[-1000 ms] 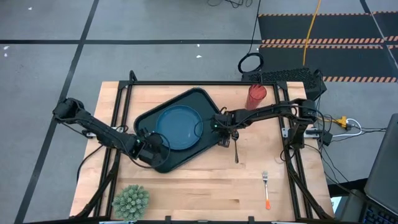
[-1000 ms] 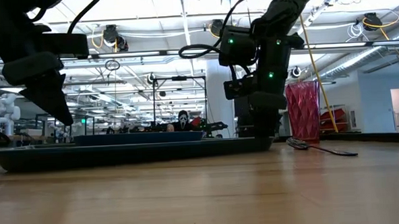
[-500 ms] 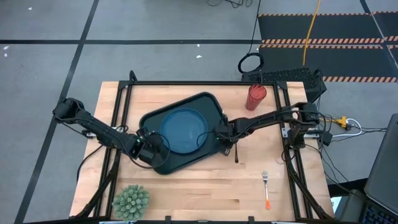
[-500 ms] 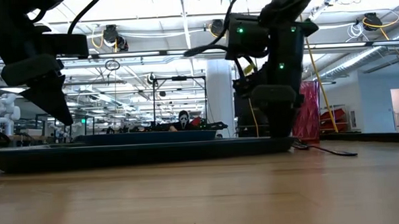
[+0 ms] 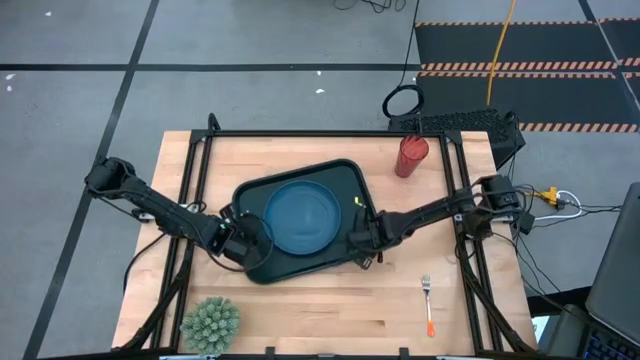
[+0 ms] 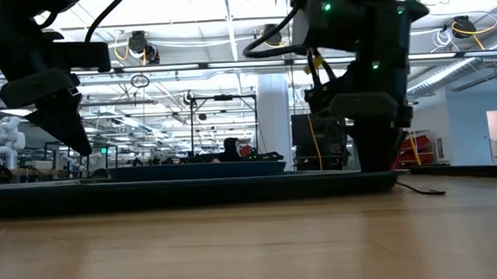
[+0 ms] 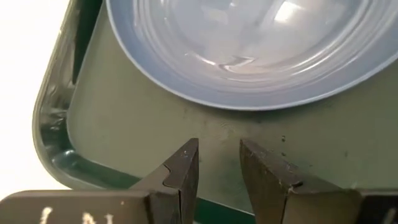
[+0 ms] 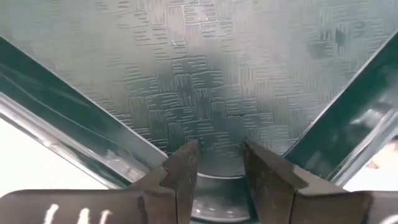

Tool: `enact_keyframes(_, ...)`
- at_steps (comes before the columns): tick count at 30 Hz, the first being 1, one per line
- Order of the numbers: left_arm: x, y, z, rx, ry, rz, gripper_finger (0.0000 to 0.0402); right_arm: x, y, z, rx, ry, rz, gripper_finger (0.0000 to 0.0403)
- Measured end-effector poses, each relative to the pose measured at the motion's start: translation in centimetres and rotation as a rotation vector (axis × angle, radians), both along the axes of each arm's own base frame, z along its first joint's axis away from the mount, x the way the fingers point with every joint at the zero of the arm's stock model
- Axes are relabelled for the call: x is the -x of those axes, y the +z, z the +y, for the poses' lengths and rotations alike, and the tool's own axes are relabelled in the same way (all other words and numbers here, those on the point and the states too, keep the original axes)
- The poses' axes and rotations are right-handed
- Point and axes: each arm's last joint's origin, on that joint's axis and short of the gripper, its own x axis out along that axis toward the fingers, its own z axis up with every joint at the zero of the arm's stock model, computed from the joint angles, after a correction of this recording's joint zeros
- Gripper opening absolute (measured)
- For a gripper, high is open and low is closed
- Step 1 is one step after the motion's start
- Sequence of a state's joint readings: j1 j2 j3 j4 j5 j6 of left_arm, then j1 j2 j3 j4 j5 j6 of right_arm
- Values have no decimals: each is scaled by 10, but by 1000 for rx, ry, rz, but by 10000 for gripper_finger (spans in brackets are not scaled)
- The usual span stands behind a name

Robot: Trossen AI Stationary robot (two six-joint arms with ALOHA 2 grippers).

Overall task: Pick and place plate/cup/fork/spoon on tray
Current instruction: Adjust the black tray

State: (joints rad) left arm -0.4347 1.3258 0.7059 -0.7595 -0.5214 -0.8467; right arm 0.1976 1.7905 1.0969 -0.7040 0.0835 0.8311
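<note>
The dark green tray [image 5: 343, 176] lies on the wooden table with the blue plate [image 5: 300, 215] on its floor. My right gripper [image 5: 360, 242] is open around the tray's near right corner. My left gripper [image 5: 243, 243] hovers over the tray's near left corner, fingers a narrow gap apart and empty; the low view [image 6: 81, 147] shows it above the rim. The red cup [image 5: 411, 155] stands at the far right. The orange-handled fork [image 5: 428, 300] lies near the front right. The dark spoon's handle shows past my right gripper. My right gripper [image 8: 219, 152] has the rounded rim of the tray's near right corner [image 8: 217, 182] between its two fingers. The fingers point down at it from above [image 6: 375, 151]. The tray lies flat on the table.
A spiky green plant [image 5: 210, 322] stands at the front left corner. A black frame runs along the table's sides and far edge. Bare wood lies in front of the tray, between the plant and the fork.
My right gripper has moved toward the table's near and right edges, its open fingers around the tray's corner. The tray has slid and turned on the table, its right end swinging nearer while its near left corner stayed under my left gripper. The plate rode along. My arm now covers most of the spoon from above.
</note>
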Motion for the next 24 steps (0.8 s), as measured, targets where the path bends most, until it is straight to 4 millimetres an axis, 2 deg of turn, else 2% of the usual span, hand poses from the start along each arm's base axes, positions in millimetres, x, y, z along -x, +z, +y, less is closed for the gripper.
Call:
enact_keyframes(8,0,0,0,-13,-22,8,120,6,0,27,-15,-56,-10,125)
enact_keyframes(24,0,0,0,-44,-70,30,120,15,1,66,-28,-187,-89,125)
